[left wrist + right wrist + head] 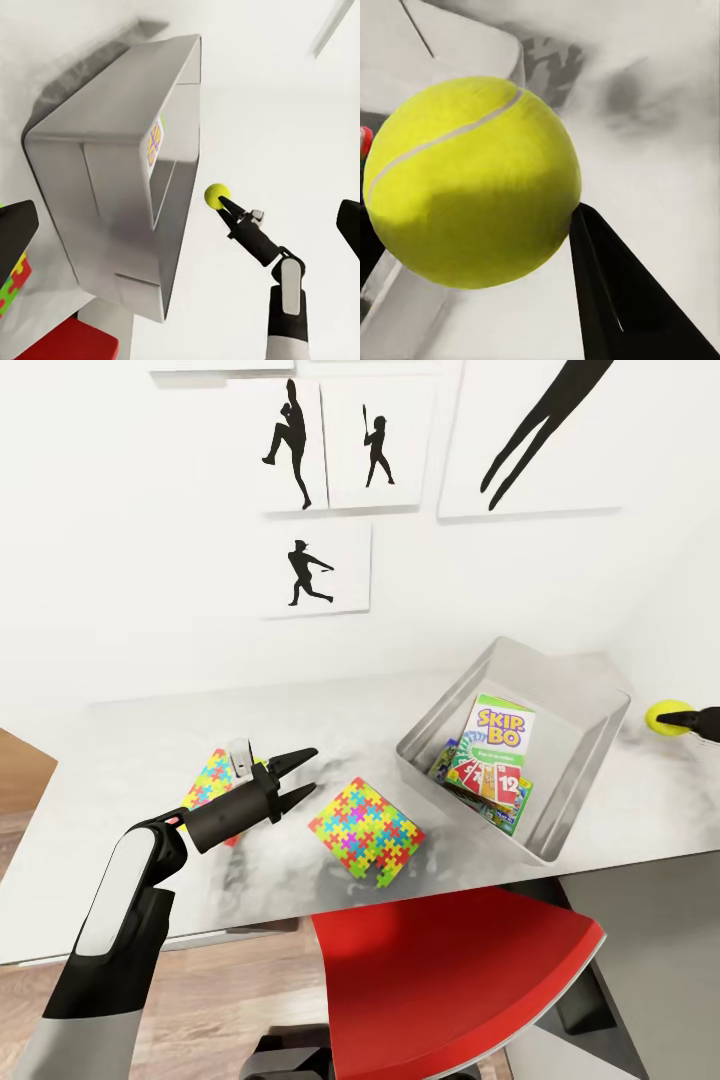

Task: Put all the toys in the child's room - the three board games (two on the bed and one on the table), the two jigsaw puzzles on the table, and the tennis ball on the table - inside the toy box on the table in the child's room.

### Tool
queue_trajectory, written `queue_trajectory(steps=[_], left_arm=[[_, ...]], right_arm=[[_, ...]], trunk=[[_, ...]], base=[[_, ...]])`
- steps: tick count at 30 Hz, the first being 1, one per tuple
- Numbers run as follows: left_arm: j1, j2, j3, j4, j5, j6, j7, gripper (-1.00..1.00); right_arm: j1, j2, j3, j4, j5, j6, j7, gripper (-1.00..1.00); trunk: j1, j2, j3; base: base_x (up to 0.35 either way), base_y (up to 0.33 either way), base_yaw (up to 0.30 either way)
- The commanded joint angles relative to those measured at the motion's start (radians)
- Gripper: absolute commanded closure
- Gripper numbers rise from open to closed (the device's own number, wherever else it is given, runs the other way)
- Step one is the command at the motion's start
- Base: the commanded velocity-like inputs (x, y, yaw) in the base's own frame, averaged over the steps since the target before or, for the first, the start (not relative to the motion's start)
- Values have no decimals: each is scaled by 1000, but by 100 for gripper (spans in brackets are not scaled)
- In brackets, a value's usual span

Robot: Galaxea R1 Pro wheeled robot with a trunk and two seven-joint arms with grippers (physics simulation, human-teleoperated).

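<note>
The tennis ball (668, 717) hangs above the table (130, 740) just right of the toy box (590, 760), with my right gripper (682, 719) shut on it. The ball (472, 180) sits large against one dark finger (622, 300) in the right wrist view. A Skip-Bo board game (498, 745) lies in the toy box on another colourful box whose edges show (512, 810). Two jigsaw puzzles lie on the table: one (365, 830) near the front, one (205, 780) partly hidden by my left gripper (297, 775), which hovers open between them. The left wrist view takes in the toy box (112, 150) and the held ball (216, 195).
A red chair (450, 980) stands tucked against the table's front edge, below the toy box and the nearer puzzle. Baseball-player prints (295, 445) hang on the white wall behind. Wood floor (20, 770) shows past the table's left end.
</note>
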State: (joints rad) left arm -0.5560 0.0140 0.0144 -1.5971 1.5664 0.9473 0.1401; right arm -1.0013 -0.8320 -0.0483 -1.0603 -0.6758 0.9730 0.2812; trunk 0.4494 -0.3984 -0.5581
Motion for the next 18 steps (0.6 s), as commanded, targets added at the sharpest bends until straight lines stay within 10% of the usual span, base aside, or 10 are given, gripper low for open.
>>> queue_trajectory(steps=[1,18], left_arm=[[-1,0,1,-1,10,4,10,-100],[-2,-3,1,0,10,5,10,-100]], right_arm=[[-1,-1,-9,-14,8,8,7,100],[-2,5,-136,-174,6,74,10,100]], trunk=[[1,-2,-1],[1,-2,-1]], base=[[0,0,0],[0,0,0]])
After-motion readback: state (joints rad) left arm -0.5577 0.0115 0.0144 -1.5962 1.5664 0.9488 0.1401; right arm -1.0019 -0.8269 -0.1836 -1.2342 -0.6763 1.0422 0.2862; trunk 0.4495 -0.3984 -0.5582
